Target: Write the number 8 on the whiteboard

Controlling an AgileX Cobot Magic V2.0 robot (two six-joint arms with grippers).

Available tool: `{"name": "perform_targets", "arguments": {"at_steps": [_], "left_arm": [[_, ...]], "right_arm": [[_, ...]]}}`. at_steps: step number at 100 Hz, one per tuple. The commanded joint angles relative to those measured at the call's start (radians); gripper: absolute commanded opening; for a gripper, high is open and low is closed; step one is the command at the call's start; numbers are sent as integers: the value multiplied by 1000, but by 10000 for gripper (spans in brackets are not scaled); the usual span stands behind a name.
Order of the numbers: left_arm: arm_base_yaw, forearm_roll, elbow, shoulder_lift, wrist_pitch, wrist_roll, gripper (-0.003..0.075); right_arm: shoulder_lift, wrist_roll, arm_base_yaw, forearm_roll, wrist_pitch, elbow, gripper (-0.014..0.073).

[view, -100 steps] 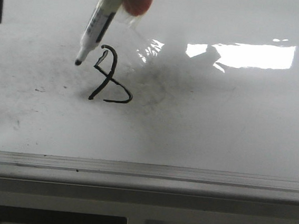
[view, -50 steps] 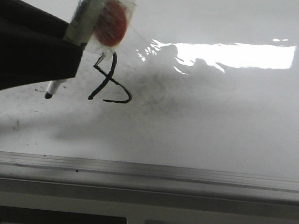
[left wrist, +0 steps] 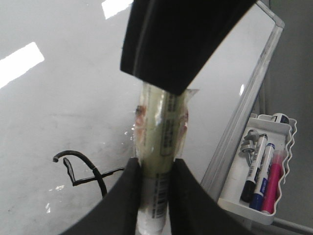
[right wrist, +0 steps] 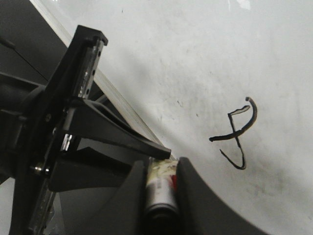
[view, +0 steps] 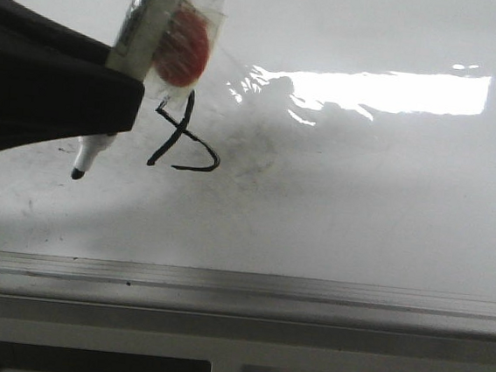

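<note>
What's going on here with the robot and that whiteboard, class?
The robot is holding a marker near the whiteboard. Both wrist views show fingers closed around the marker's barrel, so the left gripper and the right gripper each appear to grip it. The marker tip sits left of the number 8 in the front view; whether it touches the board is unclear. The figure's bottom loop is still open, so it looks unfinished.
</note>
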Motion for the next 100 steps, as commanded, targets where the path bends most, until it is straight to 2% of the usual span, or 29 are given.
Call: {"name": "perform_targets", "arguments": {"at_steps": [1, 7, 14, 20, 25, 32, 60, 77, 100], "left_arm": [[-4, -36, -31, -7, -72, -80, -20], [-4, -66, -31, -7, -52, -114, -20], [-4, -166, -31, -14, -11, -123, -21], [-1, -292, -31, -23, 43, -123, -21], [3, -465, -31, -32, 92, -121, -21], [15, -596, -31, -44, 150, -103, -21], [66, -737, -31, -42, 189, -103, -21], [103, -742, -31, -40, 170, -103, -20], [103, -742, -31, -38, 167, -103, -16]], "right_arm": [[-20, -7, 0, -2, -57, -31, 181], [-20, -7, 0, -2, -55, -31, 306], [-22, -7, 0, -4, -48, -31, 379], [-26, -7, 0, -6, -39, -31, 386], [-29, -7, 0, -6, -32, -31, 386], [-37, -7, 0, -6, -19, -31, 386], [-54, -7, 0, -6, -8, -31, 386], [-54, -7, 0, -6, -8, -31, 386], [-54, -6, 0, -6, -8, -31, 385]]}}
